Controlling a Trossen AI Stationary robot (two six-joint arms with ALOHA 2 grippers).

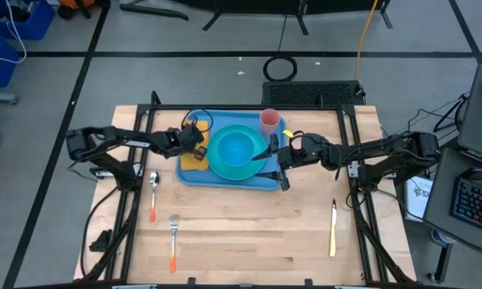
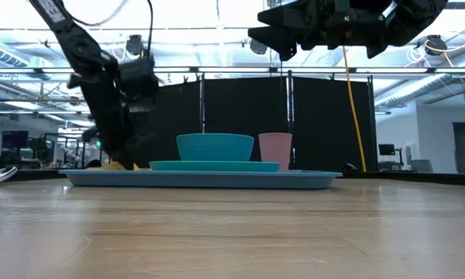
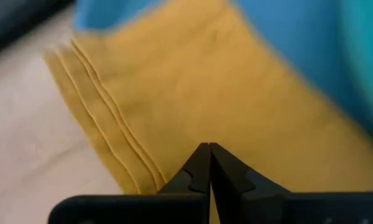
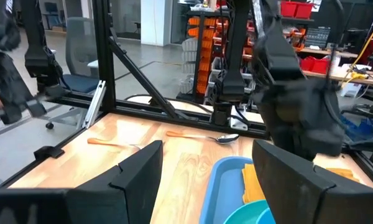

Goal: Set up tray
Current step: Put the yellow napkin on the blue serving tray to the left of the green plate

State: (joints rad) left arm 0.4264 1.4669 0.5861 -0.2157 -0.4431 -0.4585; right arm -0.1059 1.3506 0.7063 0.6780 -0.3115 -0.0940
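Observation:
The light-blue tray (image 1: pixel 194 175) lies mid-table and carries a teal plate (image 1: pixel 223 167) with a bowl (image 2: pixel 215 146) on it. A pink cup (image 1: pixel 270 121) stands at the tray's far right corner. An orange-yellow folded napkin (image 1: pixel 194 160) lies at the tray's left end, partly over the rim onto the wood (image 3: pixel 143 93). My left gripper (image 1: pixel 196 138) is shut and low over the napkin (image 2: pixel 120 163). My right gripper (image 1: pixel 279 157) is open, raised above the tray's right part (image 2: pixel 325 35), touching nothing. My left gripper (image 3: pixel 208 148) comes from above with its shut fingertips meeting the napkin's flat upper face (image 3: pixel 205 127), a little in from its layered folded edge (image 3: pixel 105 124). No cloth shows between the tips, so I cannot tell whether a layer is caught. The napkin lies flat on tray and table.
A spoon (image 1: pixel 153 189) and a fork (image 1: pixel 174 241), both with orange handles, lie on the table near the left side. A yellow-handled knife (image 1: pixel 332 233) lies at the right. Bare wood spreads along the near side. Dark frame posts stand at the table's edges.

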